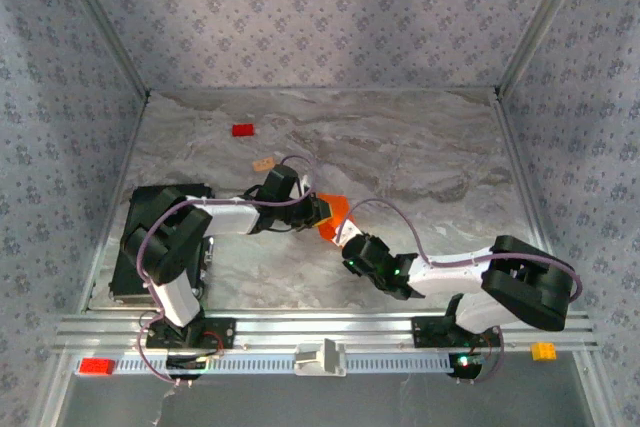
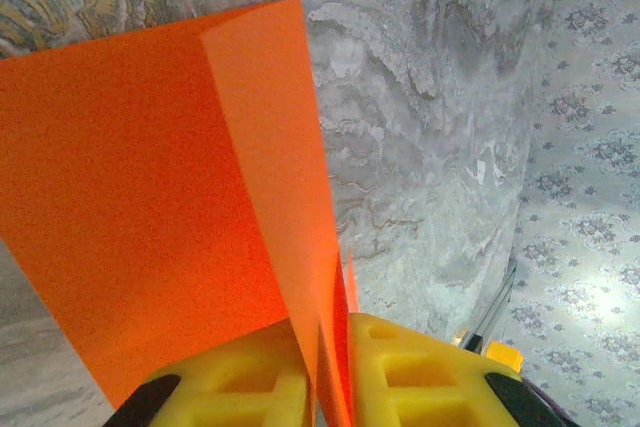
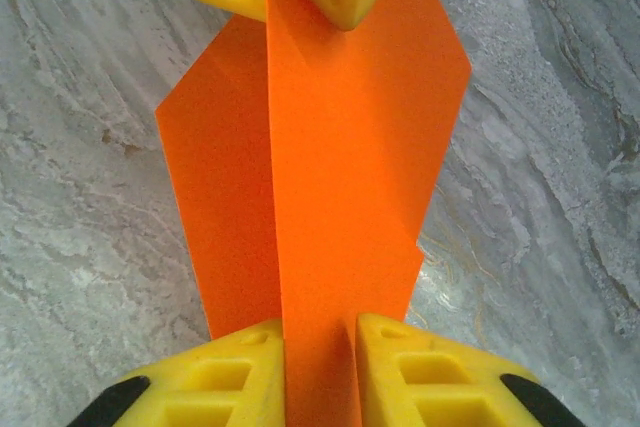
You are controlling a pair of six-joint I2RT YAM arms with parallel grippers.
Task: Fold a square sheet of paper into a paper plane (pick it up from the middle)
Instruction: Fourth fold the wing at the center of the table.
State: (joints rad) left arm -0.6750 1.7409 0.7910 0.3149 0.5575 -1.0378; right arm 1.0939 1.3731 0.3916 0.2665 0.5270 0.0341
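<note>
Folded orange paper point(image 3: 340, 147) over desk point(image 1: 420, 147) centre. Left gripper point(image 2: 326, 332) clamped on one end; right gripper point(image 3: 320, 327) straddles opposite end, cannot tell if pinching.

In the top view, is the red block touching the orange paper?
No, the red block sits toward the far left of the table, with bare tabletop between it and the orange paper.

A robotics lab cell; aluminium frame point(image 1: 100, 22), wallpapered walls point(image 1: 320, 17), marble-look table point(image 1: 420, 147).
</note>
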